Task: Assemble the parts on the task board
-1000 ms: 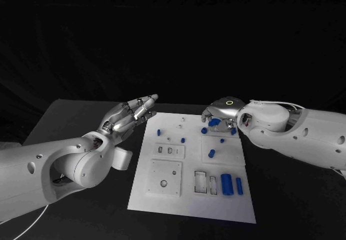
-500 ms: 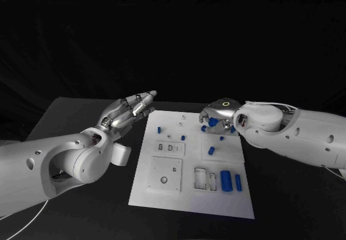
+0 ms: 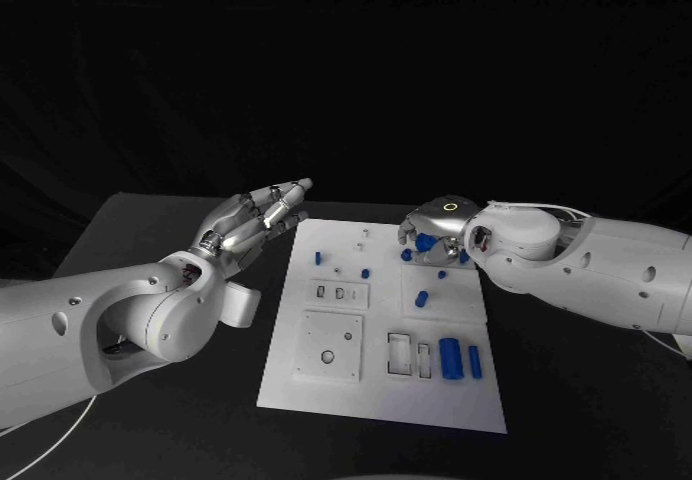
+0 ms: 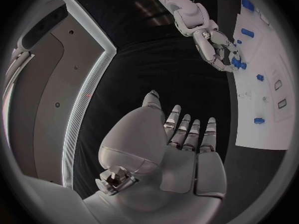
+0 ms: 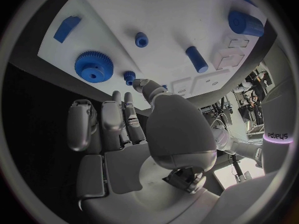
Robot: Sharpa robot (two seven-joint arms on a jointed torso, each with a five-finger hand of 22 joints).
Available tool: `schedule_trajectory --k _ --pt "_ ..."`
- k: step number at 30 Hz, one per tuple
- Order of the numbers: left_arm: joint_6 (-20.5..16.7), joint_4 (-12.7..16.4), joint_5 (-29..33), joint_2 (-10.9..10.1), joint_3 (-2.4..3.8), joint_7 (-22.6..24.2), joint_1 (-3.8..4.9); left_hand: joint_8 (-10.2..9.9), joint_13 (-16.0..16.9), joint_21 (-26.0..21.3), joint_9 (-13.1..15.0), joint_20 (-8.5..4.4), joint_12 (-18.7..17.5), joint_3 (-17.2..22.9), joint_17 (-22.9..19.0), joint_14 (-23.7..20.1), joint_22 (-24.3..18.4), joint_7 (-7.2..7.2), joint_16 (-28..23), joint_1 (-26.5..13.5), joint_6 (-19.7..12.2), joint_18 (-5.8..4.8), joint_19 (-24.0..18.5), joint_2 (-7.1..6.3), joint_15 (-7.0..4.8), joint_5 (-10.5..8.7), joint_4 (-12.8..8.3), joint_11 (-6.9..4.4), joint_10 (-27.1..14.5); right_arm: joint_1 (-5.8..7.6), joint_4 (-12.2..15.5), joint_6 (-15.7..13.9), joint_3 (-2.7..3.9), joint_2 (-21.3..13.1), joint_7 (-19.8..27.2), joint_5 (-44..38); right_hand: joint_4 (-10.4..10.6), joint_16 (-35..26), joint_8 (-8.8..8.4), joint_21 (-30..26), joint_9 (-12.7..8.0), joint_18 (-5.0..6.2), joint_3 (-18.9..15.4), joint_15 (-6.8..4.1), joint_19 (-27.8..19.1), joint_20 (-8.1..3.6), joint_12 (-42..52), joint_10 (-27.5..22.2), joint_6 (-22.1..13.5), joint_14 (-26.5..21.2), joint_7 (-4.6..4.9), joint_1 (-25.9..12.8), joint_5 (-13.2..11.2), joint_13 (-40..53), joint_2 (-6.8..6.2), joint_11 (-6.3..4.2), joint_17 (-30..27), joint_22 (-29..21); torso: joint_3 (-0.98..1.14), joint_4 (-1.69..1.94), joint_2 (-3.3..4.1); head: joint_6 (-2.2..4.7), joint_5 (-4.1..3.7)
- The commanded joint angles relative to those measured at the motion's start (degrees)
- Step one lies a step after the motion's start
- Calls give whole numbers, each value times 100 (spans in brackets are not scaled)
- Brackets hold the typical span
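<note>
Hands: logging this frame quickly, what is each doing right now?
Left hand: open, holding nothing.
Right hand: open above the task board, holding nothing.

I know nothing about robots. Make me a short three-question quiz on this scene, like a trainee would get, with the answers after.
1. True or false: the left robot hand holds a blue part.
2. Which robot hand is over the task board? A) left B) right C) both
3. Fill in: in the right wrist view, the round toothed blue part is a ____.

Key:
1. False; its fingers are spread and it holds nothing.
2. B; the right robot hand is over the board's far end, while the left is beside the board, off its edge.
3. Gear, lying on the board.
</note>
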Motion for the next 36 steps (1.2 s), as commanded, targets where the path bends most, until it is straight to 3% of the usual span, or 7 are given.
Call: schedule_trajectory --k 1,7,12,21,29,36 --pt "117 0 -42 13 5 18 8 44 6 27 5 15 34 -11 6 -7 10 5 35 71 47 35 20 1 43 28 -15 50 -13 -49 -67 -4 0 47 85 -1 -4 -24 -27 -25 10 -65 34 -7 -40 -11 -23 -40 -19 -50 14 -6 29 7 -66 9 -7 42 2 9 -13 -15 5" --pt "126 5 -43 -2 4 2 8 57 7 40 7 20 57 -11 10 8 15 18 61 85 72 32 40 0 59 43 -15 63 -7 -115 -163 -37 1 102 125 52 1 -23 -31 -26 33 -66 53 -4 -38 -8 -29 -23 -22 -51 40 -24 20 19 -67 12 -5 50 6 12 -24 -37 34" --pt "126 6 -43 -9 4 -16 8 66 8 48 8 23 74 -10 13 21 18 27 82 96 89 28 53 -1 74 50 -16 74 -2 -129 -213 -19 1 121 143 91 -2 -23 -26 -30 71 -65 88 -4 -38 -6 -20 41 -10 -55 70 -28 -24 40 -58 10 -11 57 -2 5 -35 -58 41" --pt "130 -6 -43 -4 4 -35 8 84 9 63 12 26 103 -3 17 38 24 41 111 120 125 22 75 4 91 68 -18 88 7 -143 -317 -93 1 159 247 174 -106 -34 164 -38 353 -62 270 -73 -33 -53 -37 308 212 -72 211 81 91 84 9 -93 -46 92 -1 4 -51 -71 37" --pt "122 -17 -43 -5 3 -55 8 106 11 79 14 29 142 18 20 55 29 57 148 166 164 11 98 21 110 88 -21 108 17 -156 -390 -169 1 205 334 266 -193 -62 341 -46 663 -63 349 -127 -35 -114 -80 520 264 -86 229 161 114 97 73 -150 -99 116 -3 8 -58 -89 31" --pt "128 -25 -44 4 3 -85 8 120 11 89 15 30 168 31 23 69 31 68 177 207 181 1 112 21 124 107 -26 121 23 -193 -466 -156 2 251 377 344 -183 -102 253 -75 753 -61 368 -104 -59 -110 -183 509 64 -119 202 106 -15 90 47 -101 -175 109 -5 12 -64 -114 38"
